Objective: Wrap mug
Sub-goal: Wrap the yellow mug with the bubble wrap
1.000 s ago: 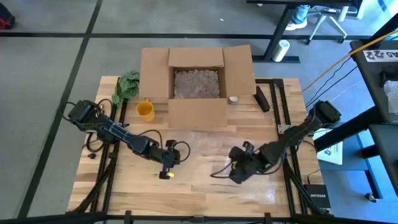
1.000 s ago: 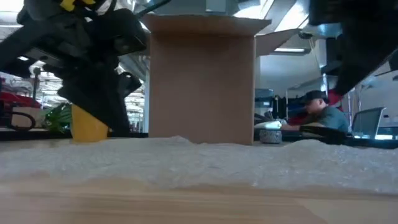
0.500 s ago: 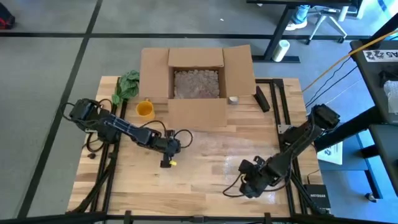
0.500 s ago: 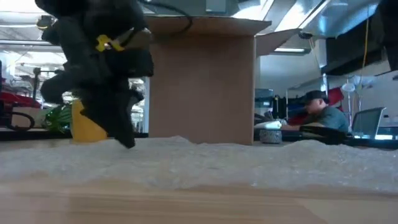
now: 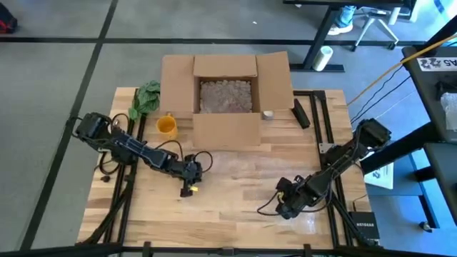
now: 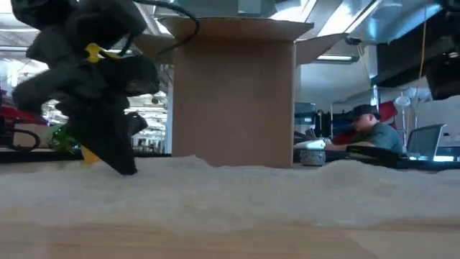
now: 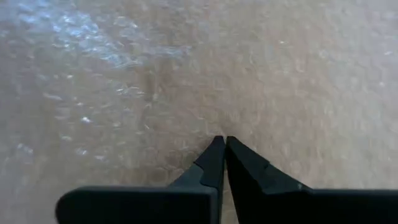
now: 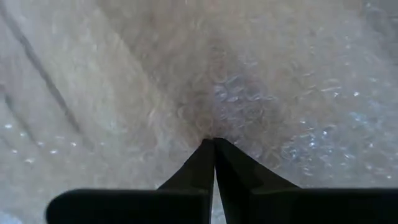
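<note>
one sheet of bubble wrap [image 5: 243, 182] lies flat on the table [image 5: 143, 221]; left gripper [image 5: 188, 187] and right gripper [image 5: 284, 208] point down onto it, fingers pressed together; one yellow mug [image 5: 166, 126] stands beyond, beside one open cardboard box [image 5: 226, 93]

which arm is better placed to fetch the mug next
Left. The mug stands at the table's left, beside the box, on the left arm's side; the left pincer is nearer it. The right pincer sits low over the bubble wrap, far across the table.
</note>
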Available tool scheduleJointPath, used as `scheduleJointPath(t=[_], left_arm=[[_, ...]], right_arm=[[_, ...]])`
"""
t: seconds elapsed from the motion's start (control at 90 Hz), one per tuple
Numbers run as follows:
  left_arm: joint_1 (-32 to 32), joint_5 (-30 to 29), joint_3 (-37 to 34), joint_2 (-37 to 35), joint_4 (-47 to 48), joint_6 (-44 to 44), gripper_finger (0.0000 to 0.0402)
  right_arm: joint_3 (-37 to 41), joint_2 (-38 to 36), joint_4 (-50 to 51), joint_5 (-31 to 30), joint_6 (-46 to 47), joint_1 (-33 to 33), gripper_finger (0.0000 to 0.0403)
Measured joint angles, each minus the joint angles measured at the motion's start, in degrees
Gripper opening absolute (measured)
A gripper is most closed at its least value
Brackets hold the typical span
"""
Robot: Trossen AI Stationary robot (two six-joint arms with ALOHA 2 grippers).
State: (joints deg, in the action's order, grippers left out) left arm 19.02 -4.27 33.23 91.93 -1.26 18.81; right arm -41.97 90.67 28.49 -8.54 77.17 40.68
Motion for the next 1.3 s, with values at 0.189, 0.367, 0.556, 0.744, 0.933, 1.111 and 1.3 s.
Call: scheduleJointPath(t=[0.189,0.367,0.556,0.744,0.933,1.111,1.3], left_arm=[[1.6,-0.7,0.0,0.0,1.4,2.3,0.0000],[1.7,-1.1,0.1,0.0,3.3,3.8,0.0000],[1.7,-1.9,0.2,-1.4,7.9,5.4,0.0000],[1.7,-4.7,0.1,-4.1,14.6,6.8,0.0000],[2.0,-9.9,-0.4,-7.3,19.4,7.7,0.0000],[2.4,-11.4,-0.5,-10.4,20.6,7.9,0.0000],[3.9,-11.2,0.9,-16.5,19.8,7.8,0.0000]], right_arm=[[0.1,0.3,-3.5,-2.7,-6.8,-4.4,0.0000],[0.2,0.3,-2.8,-2.9,-10.0,-6.7,0.0000],[0.1,0.2,-1.7,-2.3,-9.5,-6.1,0.0000],[0.1,0.3,-2.2,-2.9,-8.4,-6.0,0.0000],[0.2,0.4,-3.6,-5.5,-5.7,-3.4,0.0000],[0.1,0.3,-3.6,-11.7,-1.2,0.6,0.0000],[-1.9,-1.8,-3.5,-21.8,-2.9,2.6,0.0001]])
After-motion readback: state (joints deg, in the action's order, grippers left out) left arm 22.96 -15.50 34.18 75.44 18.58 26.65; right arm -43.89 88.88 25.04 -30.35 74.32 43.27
